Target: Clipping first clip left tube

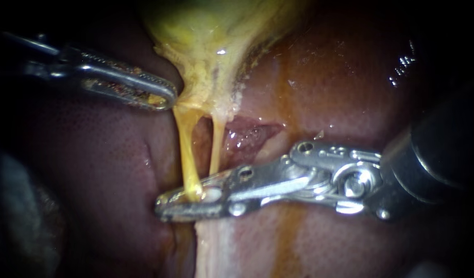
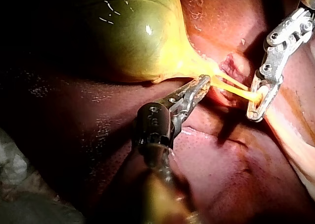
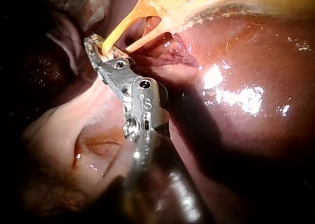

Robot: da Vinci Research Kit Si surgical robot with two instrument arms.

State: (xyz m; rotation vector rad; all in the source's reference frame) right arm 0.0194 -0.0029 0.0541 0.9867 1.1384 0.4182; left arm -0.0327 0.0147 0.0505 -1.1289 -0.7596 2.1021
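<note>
The yellow-green gallbladder (image 1: 216,31) hangs from above and narrows into two thin yellow tubes. My left instrument (image 1: 165,98) comes in from the left, its jaws shut on the gallbladder's lower edge just above the tubes; the left wrist view shows the same hold (image 2: 203,82). The left tube (image 1: 187,149) runs down into my right instrument (image 1: 167,206). Its long jaws lie across the tube, nearly together, one on each side. The right tube (image 1: 216,141) passes behind the upper jaw. In the right wrist view the left tube (image 3: 118,29) enters the jaws' tip (image 3: 96,47).
Dark red liver (image 1: 103,170) surrounds the tubes on both sides. A raw pink patch (image 1: 247,134) lies just right of the right tube. A pale band of tissue (image 1: 211,247) runs down below the right instrument's jaws. Greyish cloth-like material (image 2: 19,194) lies at the scene's left edge.
</note>
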